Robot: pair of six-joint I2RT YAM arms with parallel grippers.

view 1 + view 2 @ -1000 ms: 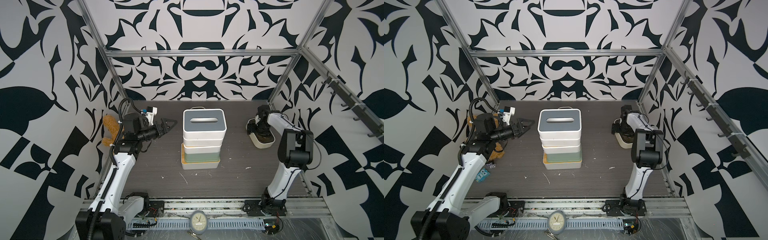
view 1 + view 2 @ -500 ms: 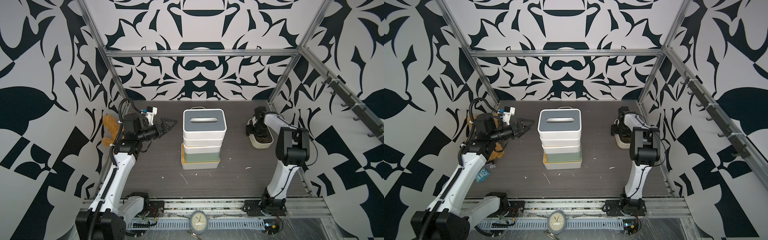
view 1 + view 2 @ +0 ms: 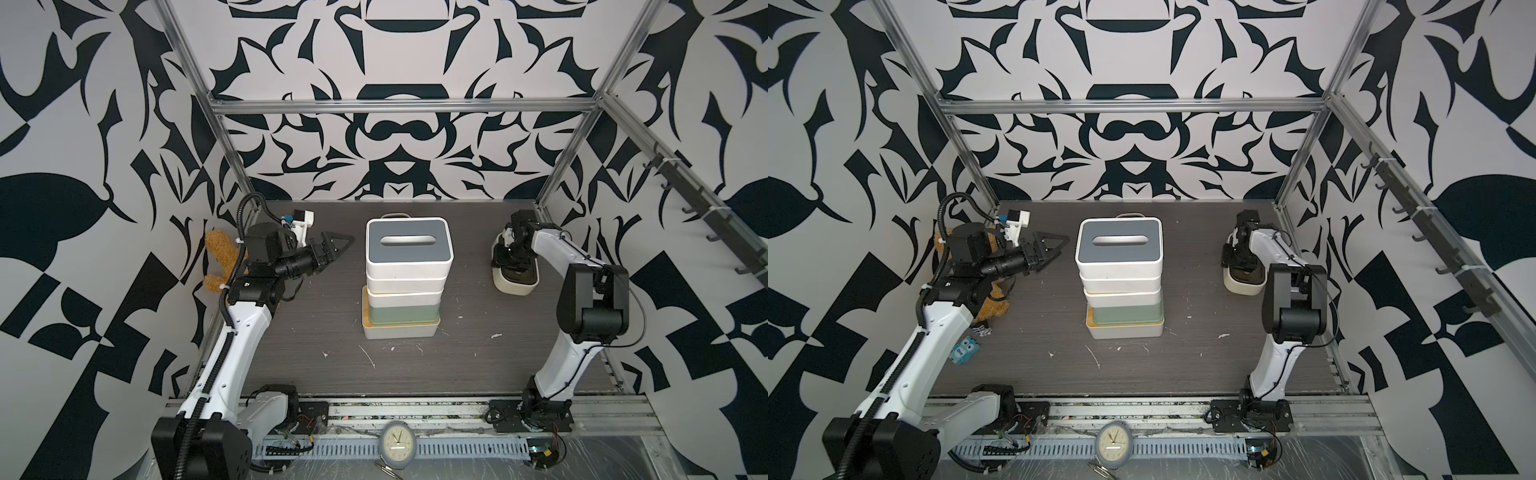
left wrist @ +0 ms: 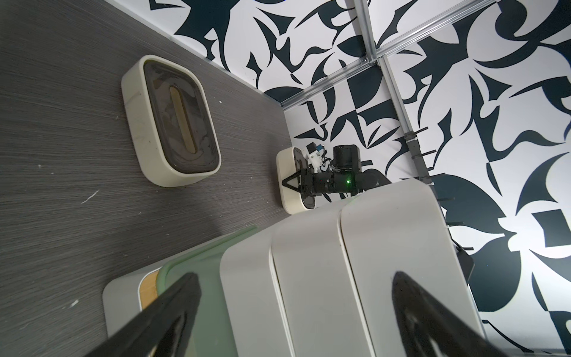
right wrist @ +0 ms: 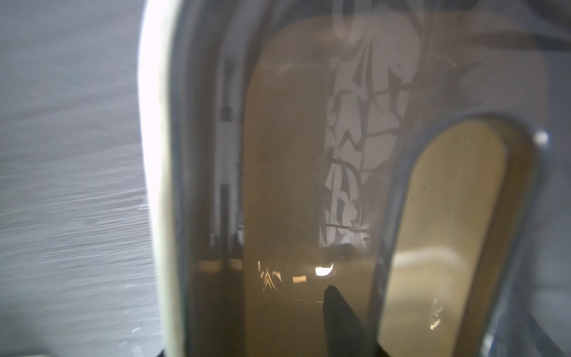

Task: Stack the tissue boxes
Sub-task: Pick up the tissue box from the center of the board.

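Note:
A stack of tissue boxes stands mid-table, topped by a grey-lidded box (image 3: 407, 241) (image 3: 1119, 243). Under it come white boxes, a mint green box (image 3: 401, 316), and at the bottom a white box with a bamboo lid (image 3: 399, 334). My left gripper (image 3: 347, 243) (image 3: 1064, 241) (image 4: 295, 275) hangs open left of the stack, holding nothing. At the right wall my right gripper (image 3: 509, 257) (image 3: 1237, 259) is shut on a rounded cream tissue box (image 3: 515, 284) (image 3: 1244, 286) (image 4: 289, 199); one of its fingers (image 5: 340, 318) is in the slot of the dark lid. Another cream tissue box (image 4: 171, 120) lies behind the stack.
A brown plush bunny (image 3: 218, 249) (image 3: 994, 305) sits against the left wall behind my left arm. A small blue toy (image 3: 963, 351) lies near the left arm's base. A clock (image 3: 397, 442) lies on the front rail. Metal frame posts close in the back corners.
My right gripper has closed on the cream box at the right wall, and that arm's elbow has shifted slightly. The left arm and the stack have not moved.

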